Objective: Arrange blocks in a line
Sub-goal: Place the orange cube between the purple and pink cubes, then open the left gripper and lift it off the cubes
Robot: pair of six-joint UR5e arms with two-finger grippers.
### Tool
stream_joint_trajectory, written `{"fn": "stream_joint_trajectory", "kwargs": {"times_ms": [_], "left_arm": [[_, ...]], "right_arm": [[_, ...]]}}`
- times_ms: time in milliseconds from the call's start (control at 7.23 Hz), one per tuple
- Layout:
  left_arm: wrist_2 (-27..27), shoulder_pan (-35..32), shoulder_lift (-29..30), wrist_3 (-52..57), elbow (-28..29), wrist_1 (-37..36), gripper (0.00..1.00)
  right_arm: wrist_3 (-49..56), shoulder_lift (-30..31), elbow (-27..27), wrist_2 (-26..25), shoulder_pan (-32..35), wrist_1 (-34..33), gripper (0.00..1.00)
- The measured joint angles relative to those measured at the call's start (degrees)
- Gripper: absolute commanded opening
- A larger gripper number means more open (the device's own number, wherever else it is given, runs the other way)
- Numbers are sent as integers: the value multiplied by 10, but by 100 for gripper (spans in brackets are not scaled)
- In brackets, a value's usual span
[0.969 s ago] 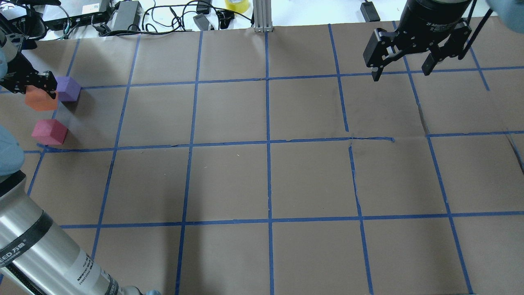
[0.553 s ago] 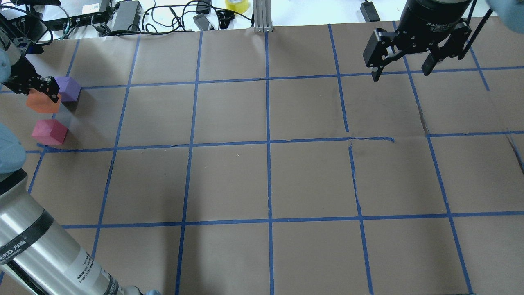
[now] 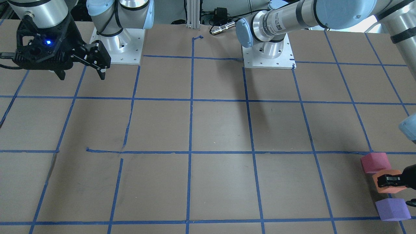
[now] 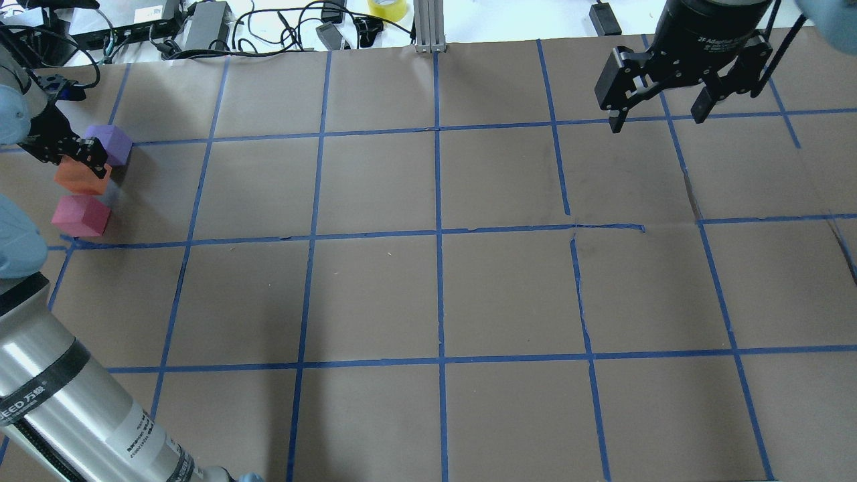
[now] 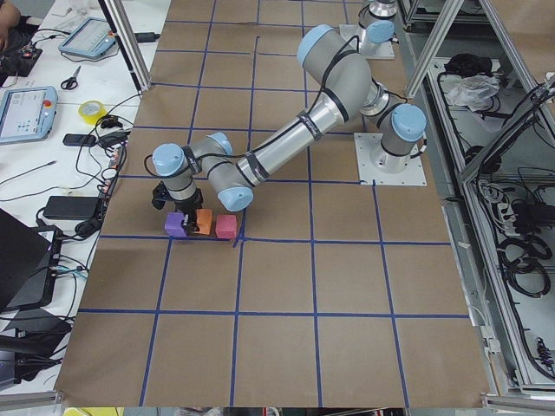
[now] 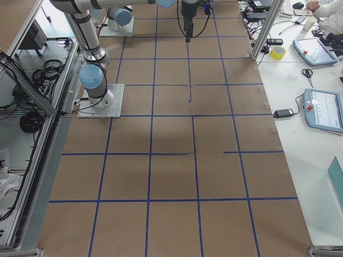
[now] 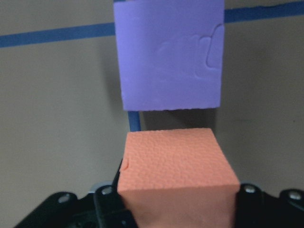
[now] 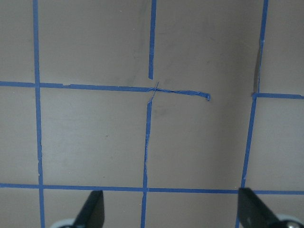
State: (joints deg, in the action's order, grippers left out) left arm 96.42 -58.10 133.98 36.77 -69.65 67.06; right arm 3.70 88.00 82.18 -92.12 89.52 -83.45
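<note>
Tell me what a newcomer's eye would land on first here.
Three bright blocks in a row at the table's left edge: purple block, orange block, pinkish-red block. The left gripper clamps the orange one in the middle; the right gripper hangs open and empty, far right.

Brown-papered table (image 4: 375, 294) w/ blue tape grid (image 4: 438, 232) carries pink block (image 4: 80, 215), purple block (image 4: 115, 142), orange block (image 4: 80, 179) btwn them.
</note>
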Motion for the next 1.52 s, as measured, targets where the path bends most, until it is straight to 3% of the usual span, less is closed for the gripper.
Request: {"fn": "stream_joint_trajectory", "kwargs": {"times_ms": [692, 830, 969, 1522], "left_arm": [[-5, 0, 12, 1, -3, -26, 3], [-6, 1, 13, 1, -3, -27, 82], [-6, 1, 15, 1, -3, -28, 100], [-2, 5, -1, -1, 1, -18, 100]], "right_arm": [[0, 1, 0, 0, 0, 1, 100], [0, 1, 0, 0, 0, 1, 100], [1, 1, 0, 0, 0, 1, 100], [2, 1, 0, 0, 0, 1, 100]]}}
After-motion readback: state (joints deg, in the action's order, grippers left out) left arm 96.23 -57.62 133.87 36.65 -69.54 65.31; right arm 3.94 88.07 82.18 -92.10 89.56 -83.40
